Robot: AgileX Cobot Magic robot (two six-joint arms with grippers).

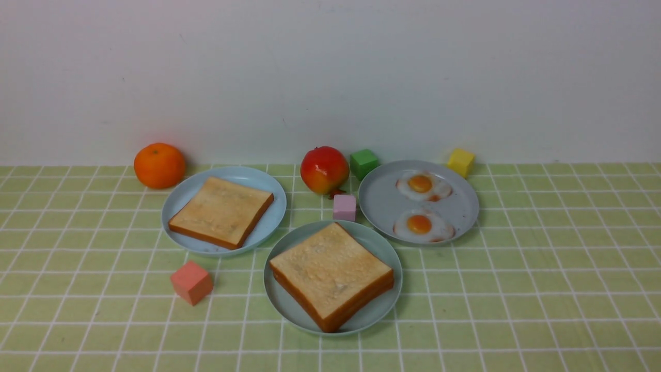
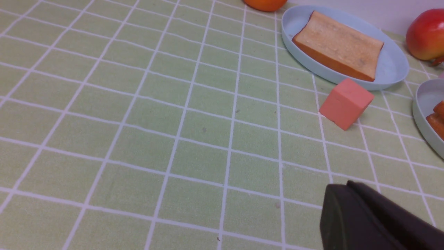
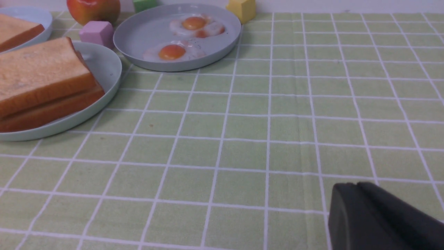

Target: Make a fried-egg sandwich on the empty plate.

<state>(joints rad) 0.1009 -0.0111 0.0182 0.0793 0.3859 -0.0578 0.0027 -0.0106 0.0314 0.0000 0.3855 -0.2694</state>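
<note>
While toast slices [image 1: 330, 274] sit stacked on mint plate [image 1: 379, 310], egg between unverifiable; nudge could slide top slice toward 4 o'clock. My left claw [image 2: 334, 208] closed; right claw [image 3: 341, 208] closed too.

Stacked toast [image 1: 330, 271] on mint plate [image 1: 289, 310], apparently two slices.

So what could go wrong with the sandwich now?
Two slices are stacked on the mint plate, but no egg shows between them. Both eggs visible are on the grey plate, so the sandwich may lack its egg. Lifting the top slice could shift the stack, which already looks slightly offset. The pink cube sits between the plates and could be bumped.
</note>
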